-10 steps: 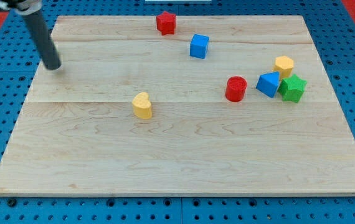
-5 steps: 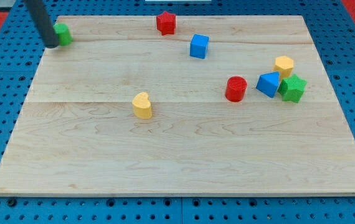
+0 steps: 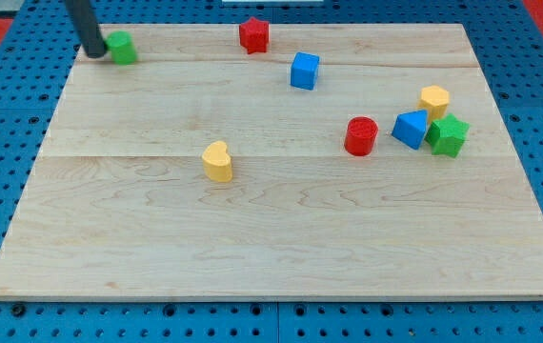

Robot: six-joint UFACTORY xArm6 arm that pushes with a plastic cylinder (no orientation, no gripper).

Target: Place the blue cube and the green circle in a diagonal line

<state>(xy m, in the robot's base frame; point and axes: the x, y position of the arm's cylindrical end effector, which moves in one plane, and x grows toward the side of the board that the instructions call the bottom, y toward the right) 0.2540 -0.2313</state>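
The blue cube (image 3: 304,70) sits near the board's top, right of centre. The green circle (image 3: 121,47) is a small green cylinder at the board's top left corner. My tip (image 3: 93,52) rests just left of the green circle, touching or nearly touching its left side. The rod rises up and to the left out of the view's top.
A red star block (image 3: 253,34) lies at the top edge left of the blue cube. A yellow heart (image 3: 217,161) sits mid-board. At the right are a red cylinder (image 3: 360,136), a blue triangle (image 3: 410,128), a yellow hexagon (image 3: 433,100) and a green star (image 3: 448,135).
My tip moved up from the board's left edge to the top left corner, then rightward. The green circle came into view and slid right along the top edge.
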